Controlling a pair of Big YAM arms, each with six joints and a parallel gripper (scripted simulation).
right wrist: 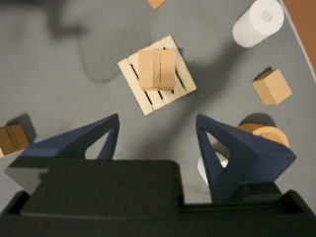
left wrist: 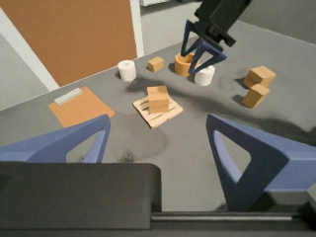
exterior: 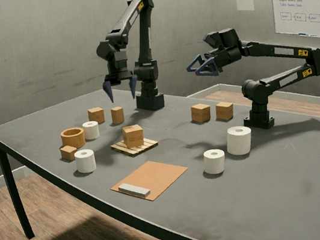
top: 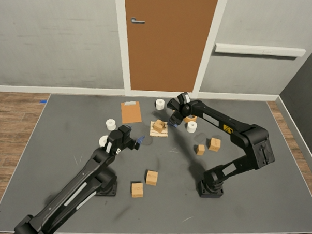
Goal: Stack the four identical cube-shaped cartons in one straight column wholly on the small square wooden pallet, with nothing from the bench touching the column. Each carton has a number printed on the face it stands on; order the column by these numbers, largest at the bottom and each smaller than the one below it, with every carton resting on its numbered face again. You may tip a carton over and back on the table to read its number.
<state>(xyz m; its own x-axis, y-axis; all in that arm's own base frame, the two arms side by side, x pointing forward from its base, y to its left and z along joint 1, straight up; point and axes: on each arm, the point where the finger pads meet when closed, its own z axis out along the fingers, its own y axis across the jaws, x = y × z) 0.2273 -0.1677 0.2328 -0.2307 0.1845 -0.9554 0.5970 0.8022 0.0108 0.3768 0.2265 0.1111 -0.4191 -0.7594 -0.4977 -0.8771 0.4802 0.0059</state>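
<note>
In the top view, the left gripper [top: 134,134] [exterior: 201,67] [left wrist: 158,118], at left of centre, and the right gripper [exterior: 122,97] [right wrist: 157,118], above centre, both stand apart, holding nothing. The pallet [top: 158,134] [exterior: 151,145] [left wrist: 173,113] [right wrist: 185,81] lies near mid-frame, one carton [top: 158,126] [exterior: 133,136] [left wrist: 158,100] [right wrist: 157,70] on it; two cartons [top: 151,177] [exterior: 201,113] sit at lower centre.
</note>
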